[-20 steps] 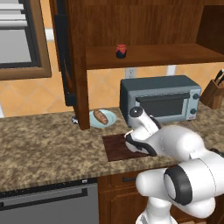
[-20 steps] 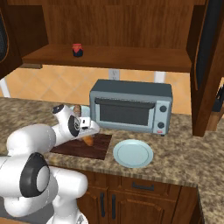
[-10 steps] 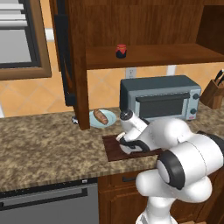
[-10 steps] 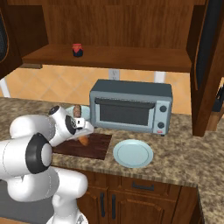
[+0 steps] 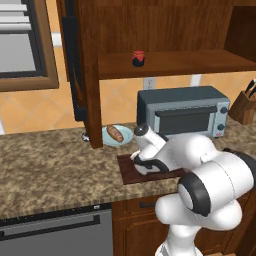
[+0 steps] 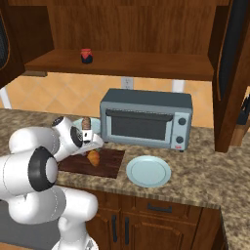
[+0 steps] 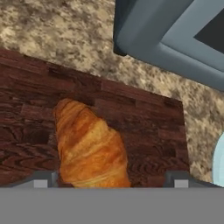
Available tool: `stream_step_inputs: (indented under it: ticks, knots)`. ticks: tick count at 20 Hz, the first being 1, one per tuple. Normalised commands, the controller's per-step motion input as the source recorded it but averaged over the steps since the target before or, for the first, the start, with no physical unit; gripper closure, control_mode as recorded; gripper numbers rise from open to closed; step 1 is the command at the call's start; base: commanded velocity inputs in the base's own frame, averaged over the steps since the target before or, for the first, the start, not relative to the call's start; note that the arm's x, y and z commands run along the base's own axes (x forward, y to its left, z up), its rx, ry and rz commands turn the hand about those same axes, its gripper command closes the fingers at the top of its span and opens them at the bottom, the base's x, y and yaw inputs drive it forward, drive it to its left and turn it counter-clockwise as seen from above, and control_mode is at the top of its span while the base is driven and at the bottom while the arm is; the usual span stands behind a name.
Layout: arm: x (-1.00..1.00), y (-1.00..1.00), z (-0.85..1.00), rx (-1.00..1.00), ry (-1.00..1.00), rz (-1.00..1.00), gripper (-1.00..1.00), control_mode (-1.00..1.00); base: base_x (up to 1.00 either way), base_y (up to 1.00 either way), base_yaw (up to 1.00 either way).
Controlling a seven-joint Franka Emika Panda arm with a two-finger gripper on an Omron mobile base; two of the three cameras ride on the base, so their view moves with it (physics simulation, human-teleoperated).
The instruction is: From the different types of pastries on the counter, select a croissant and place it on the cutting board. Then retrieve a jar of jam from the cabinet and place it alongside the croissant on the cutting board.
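Two-finger gripper (image 7: 107,181) low over dark brown wooden cutting board (image 7: 144,118); jaws spread, grasping nothing. Golden-orange croissant (image 7: 89,146) lies on board between fingertips, at 6 o'clock in hand view. Step in hand: croissant placement, judged done. Next: lift clear, reach red-lidded jam jar (image 6: 86,55) on cabinet shelf (image 6: 146,64) at 12 o'clock, beyond grey toaster oven (image 6: 145,118).

Orange-tan tiles in a diamond pattern (image 5: 40,107) cover the wall, with a white outlet (image 6: 128,82) set into them above a grey toaster oven (image 6: 145,118). A knife block (image 5: 243,107) stands at the far right. Dark wood lower cabinet doors (image 6: 141,224) run beneath, beside a grey dishwasher front (image 5: 55,235). A framed window (image 5: 22,45) sits upper left.
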Motion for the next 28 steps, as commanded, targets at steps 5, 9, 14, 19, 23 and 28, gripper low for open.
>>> stream_step_inputs:
  ticks: [5, 9, 14, 19, 23, 28]
  knots:
    - [0.0, 0.0, 0.47, 0.0, -0.02, 0.0, -1.0, -1.0, 0.0, 0.0, 0.0]
    - [0.0, 0.0, 0.52, 0.0, -0.01, 0.0, -1.0, -1.0, 0.0, 0.0, 0.0]
    - [-0.04, 0.02, 0.39, 0.0, -0.1, 0.0, -1.0, -1.0, 0.0, 0.0, 0.0]
    - [-0.18, 0.05, 0.38, 0.0, -0.18, 0.0, -1.0, -1.0, 0.0, 0.0, 0.0]
    - [-0.23, 0.0, 0.58, 0.0, -0.24, 0.0, -1.0, -1.0, 0.0, 0.0, 0.0]
    - [-0.1, 0.0, 0.52, 0.0, -0.18, 0.0, -1.0, -1.0, 0.0, 0.0, 0.0]
